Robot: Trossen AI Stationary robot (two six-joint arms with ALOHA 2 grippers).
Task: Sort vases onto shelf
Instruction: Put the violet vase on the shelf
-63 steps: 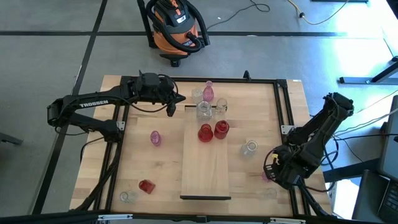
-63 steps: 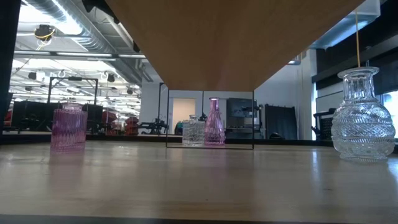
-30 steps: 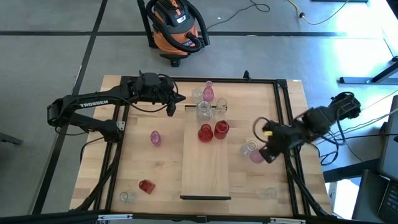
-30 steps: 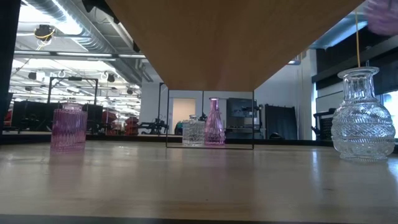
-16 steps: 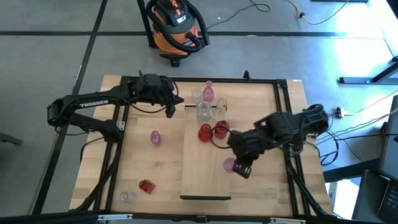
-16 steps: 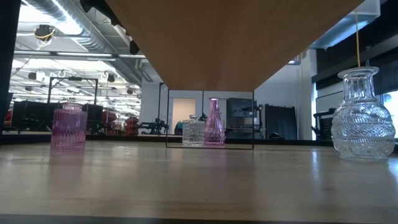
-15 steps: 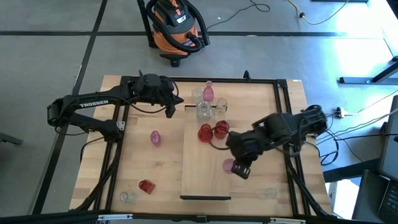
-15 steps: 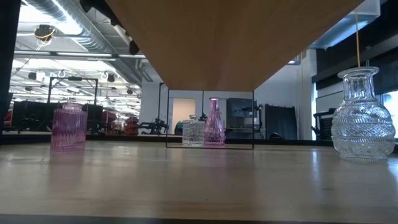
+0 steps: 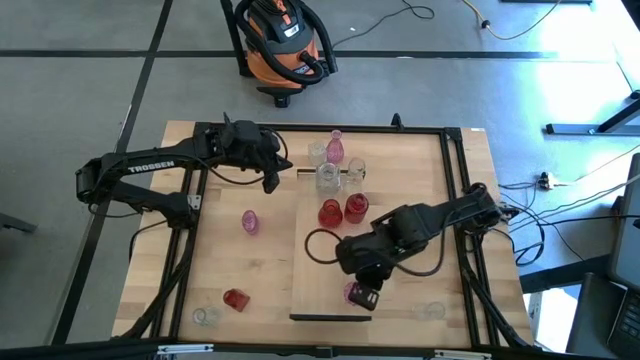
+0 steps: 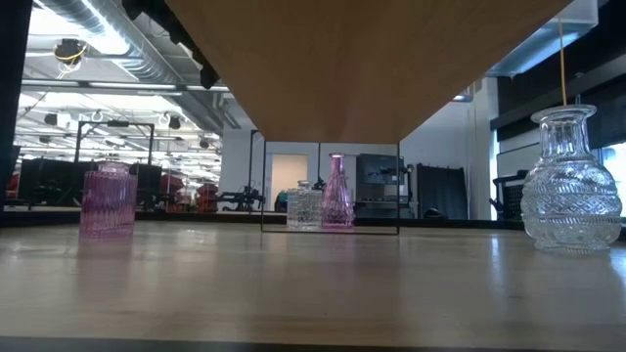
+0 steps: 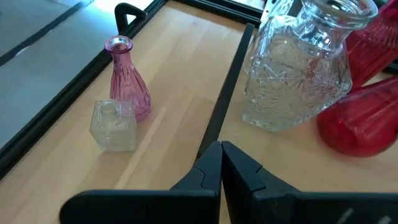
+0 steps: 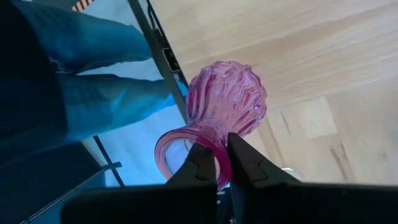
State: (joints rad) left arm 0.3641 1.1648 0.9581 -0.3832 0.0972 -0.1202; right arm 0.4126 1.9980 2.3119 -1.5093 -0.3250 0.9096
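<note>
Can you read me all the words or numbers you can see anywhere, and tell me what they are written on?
"TROSSEN": white letters along the left arm, seen from above.
The orange and black shop vacuum on the floor has a small label, too small to read.
No words or numbers can be read on the vases, the shelf or the table.

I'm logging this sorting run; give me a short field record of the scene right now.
right gripper: shut on the rim of the pink vase, above the shelf's near end
left gripper: shut, empty, at the shelf's far end
shelf: carries two red vases and two clear vases
off shelf: several vases on the tabletop
</note>
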